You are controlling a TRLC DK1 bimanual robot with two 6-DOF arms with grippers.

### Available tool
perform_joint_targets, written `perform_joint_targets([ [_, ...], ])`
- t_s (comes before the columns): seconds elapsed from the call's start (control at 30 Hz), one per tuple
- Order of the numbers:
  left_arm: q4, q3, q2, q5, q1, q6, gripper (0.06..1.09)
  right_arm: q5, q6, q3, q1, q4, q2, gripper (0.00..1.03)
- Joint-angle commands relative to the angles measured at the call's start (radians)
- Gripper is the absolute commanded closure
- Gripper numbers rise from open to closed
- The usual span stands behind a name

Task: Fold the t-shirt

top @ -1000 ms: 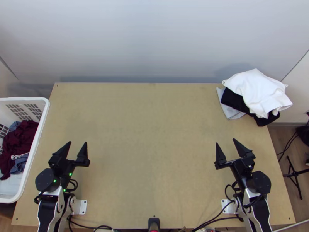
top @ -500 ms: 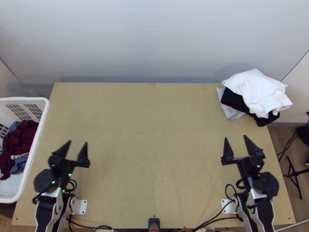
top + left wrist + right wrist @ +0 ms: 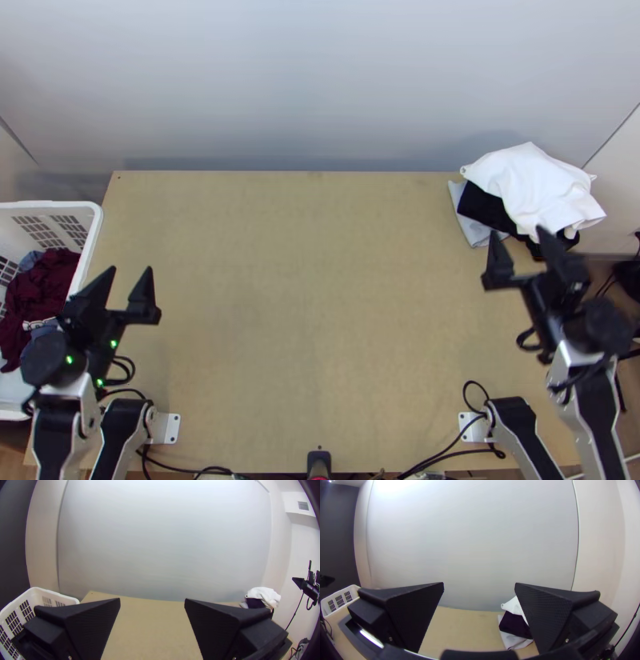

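Left claw (image 3: 129, 270): fingers spread wide, nothing between them; in the top view it stands beside the basket, so a low swing across could knock the rim
Right claw (image 3: 516, 231): also wide apart and without a load; from above, its tips show close by the stacked clothes, where a careless dip might hook a fold or shove the stack
Maroon garment (image 3: 44, 284): likeliest the t-shirt to fold, though its cut cannot be told; it lies bunched in the basket, and a pinch through several layers would bring it out twisted
Blue-grey garment (image 3: 30, 260): lies against the maroon one, so a deep grab could drag both out together
White laundry basket (image 3: 94, 240): open-topped, with a raised wall; hanging cloth could catch there if lifted too little
White garment (image 3: 532, 188): loosely heaped on a black garment (image 3: 484, 206) and light grey cloth (image 3: 472, 228); it seems to lean past the surface's edge, so a bump might topple it
Surface (image 3: 320, 320): smooth-looking wood; a shirt laid here may slide if only one side is pulled
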Motion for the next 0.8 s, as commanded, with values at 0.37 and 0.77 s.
perform_joint_targets([
  [0.37, -0.26, 0.658, 0.787, -0.016, 0.017, -0.051, 0.11, 0.01, 0.064, 0.441, 0.032, -0.123, 0.498, 0.04],
  [0.77, -0.288, 0.905, 1.129, -0.033, 0.034, -0.057, 0.11, 0.009, 0.104, 0.784, 0.035, -0.318, 0.795, 0.04],
])
